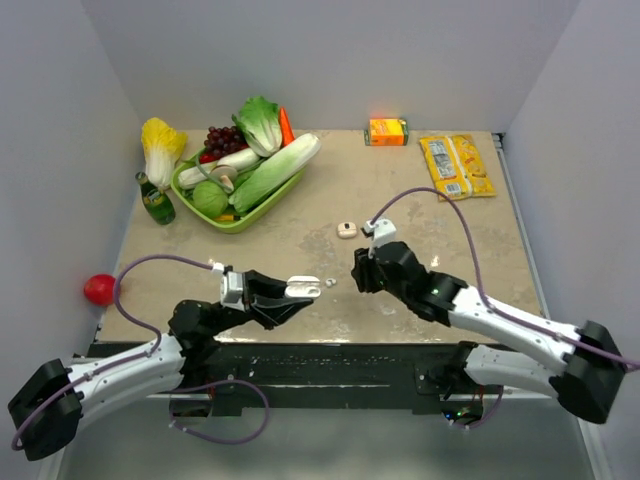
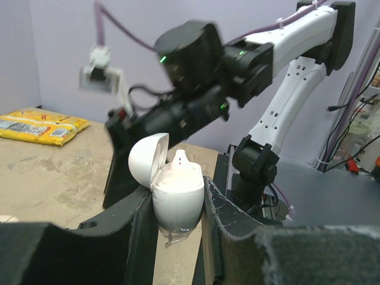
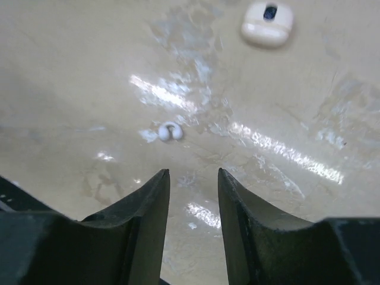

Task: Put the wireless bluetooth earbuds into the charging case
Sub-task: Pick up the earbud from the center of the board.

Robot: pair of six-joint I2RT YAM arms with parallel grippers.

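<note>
My left gripper [image 1: 300, 290] is shut on the charging case [image 1: 303, 287], held well above the near part of the table. In the left wrist view the white case [image 2: 178, 202] sits upright between the fingers with its lid [image 2: 147, 157] open, and one earbud's stem [image 2: 180, 159] sticks up out of it. A second white earbud [image 1: 331, 284] lies on the table just right of the case. In the right wrist view this earbud [image 3: 170, 132] lies just ahead and left of my right gripper [image 3: 193, 175], which is open, empty and low over the table [image 1: 360, 272].
A small cream rounded object with a dark hole [image 1: 347, 230] [image 3: 267, 24] lies beyond the right gripper. A green tray [image 1: 240, 222] of vegetables and a green bottle [image 1: 155, 200] stand back left. An orange carton [image 1: 388, 131] and a yellow packet [image 1: 456, 165] are back right. A red ball [image 1: 99, 288] is at the left edge.
</note>
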